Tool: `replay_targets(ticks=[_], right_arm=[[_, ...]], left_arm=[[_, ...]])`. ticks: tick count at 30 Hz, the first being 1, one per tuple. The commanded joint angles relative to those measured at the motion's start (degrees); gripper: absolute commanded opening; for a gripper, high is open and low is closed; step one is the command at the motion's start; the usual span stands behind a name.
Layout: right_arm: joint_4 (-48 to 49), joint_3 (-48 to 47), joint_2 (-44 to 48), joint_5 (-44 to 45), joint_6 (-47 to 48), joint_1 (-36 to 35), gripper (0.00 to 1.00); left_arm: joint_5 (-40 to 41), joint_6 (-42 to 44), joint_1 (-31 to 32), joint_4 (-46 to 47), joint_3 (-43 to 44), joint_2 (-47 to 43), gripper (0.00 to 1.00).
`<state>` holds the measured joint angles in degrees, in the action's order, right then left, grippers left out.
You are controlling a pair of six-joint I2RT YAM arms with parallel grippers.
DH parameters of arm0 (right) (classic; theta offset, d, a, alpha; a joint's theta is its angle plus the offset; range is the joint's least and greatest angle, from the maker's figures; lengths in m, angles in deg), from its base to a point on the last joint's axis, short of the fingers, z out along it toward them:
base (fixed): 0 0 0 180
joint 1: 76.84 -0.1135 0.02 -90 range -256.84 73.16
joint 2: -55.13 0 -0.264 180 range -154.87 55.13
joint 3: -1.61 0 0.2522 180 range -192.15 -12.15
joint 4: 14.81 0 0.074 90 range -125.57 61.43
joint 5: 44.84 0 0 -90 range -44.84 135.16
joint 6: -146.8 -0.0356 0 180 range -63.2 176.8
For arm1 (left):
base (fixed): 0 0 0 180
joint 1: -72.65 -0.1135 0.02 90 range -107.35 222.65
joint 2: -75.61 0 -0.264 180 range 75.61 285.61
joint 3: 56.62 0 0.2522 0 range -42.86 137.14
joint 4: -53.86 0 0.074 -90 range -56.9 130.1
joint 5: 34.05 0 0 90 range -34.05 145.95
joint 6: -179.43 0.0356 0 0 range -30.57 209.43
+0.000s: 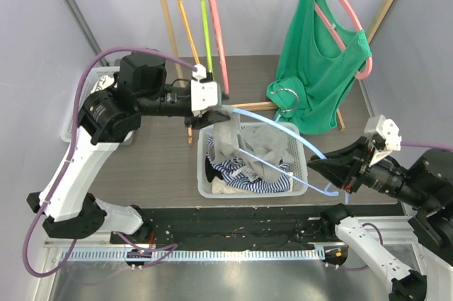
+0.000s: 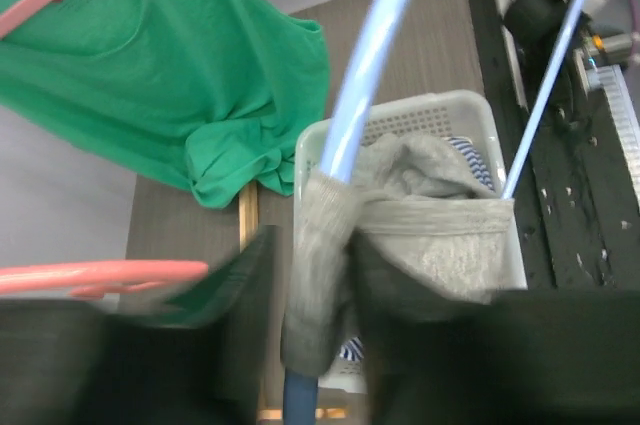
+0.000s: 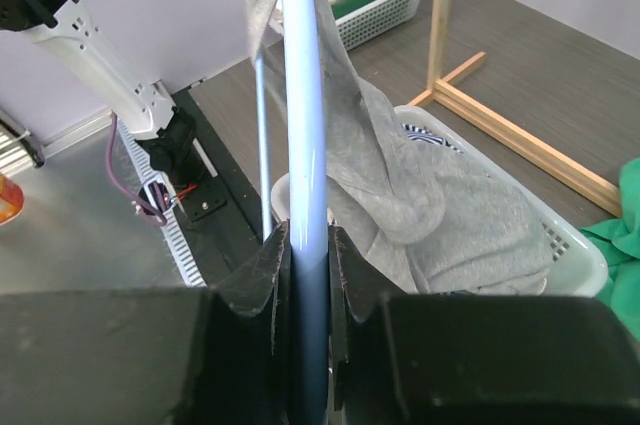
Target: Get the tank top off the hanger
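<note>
The white basket (image 1: 205,186) is sitting between the arms, and the grey tank top (image 1: 256,146) is draping into it from the blue hanger (image 1: 283,128), which is running left to right. The right jaws are clamping the hanger's near-right end. The left jaws are straddling the strap at its far-left end, but I cannot tell whether they are pinching it.

Five hangers (image 1: 218,39), two tank tops (image 1: 318,74), two white baskets (image 1: 241,193), one wooden rack (image 1: 168,25).
</note>
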<state>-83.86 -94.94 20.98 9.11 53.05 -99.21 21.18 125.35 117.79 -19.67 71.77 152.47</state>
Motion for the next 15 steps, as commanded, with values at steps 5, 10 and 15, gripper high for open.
replay_targets(ticks=[5, 10, 15], right_arm=[[-3.3, -7.9, 1.3, 7.3, 2.1, 0.1, 0.01], [-6.9, -12.7, 0.6, 9.9, 2.6, 0.1, 0.01], [-8.9, -15.9, -0.9, 10.6, 1.6, 0.1, 0.01]], left_arm=[[1.9, -19.3, -1.3, 12.3, 0.2, 1.0, 0.96], [3.6, -22.5, -1.4, 14.6, -3.1, -0.7, 1.0], [4.9, -26.9, -1.4, 17.9, -8.4, -2.3, 1.0]])
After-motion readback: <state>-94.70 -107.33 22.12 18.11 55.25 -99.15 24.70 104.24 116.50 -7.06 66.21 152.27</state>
